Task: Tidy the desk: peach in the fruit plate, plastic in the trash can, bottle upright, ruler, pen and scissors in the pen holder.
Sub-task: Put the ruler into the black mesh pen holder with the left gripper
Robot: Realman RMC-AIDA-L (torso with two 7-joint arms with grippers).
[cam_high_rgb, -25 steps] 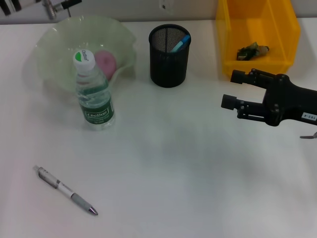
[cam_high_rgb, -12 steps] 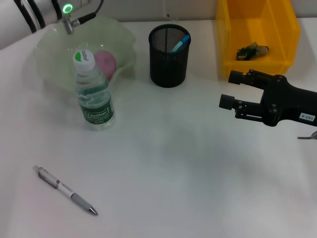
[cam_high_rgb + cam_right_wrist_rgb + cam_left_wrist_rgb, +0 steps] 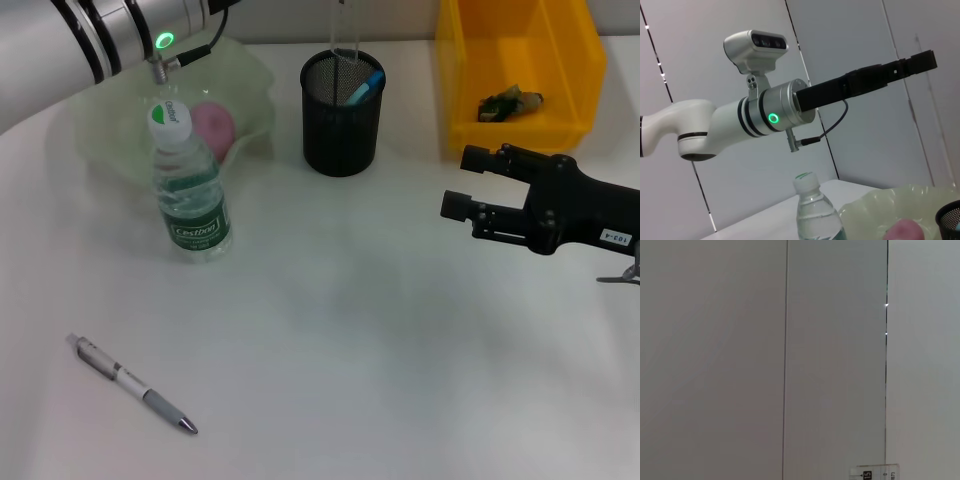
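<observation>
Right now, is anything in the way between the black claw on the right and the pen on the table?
No. Only bare table lies between the right gripper and the pen. The bottle stands off to the side, and the left gripper is up high.

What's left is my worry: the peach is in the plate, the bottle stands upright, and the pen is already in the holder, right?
Not quite. The head view shows the pen lying on the table, well apart from the pen holder. Peach in the fruit plate and upright bottle are correct.
</observation>
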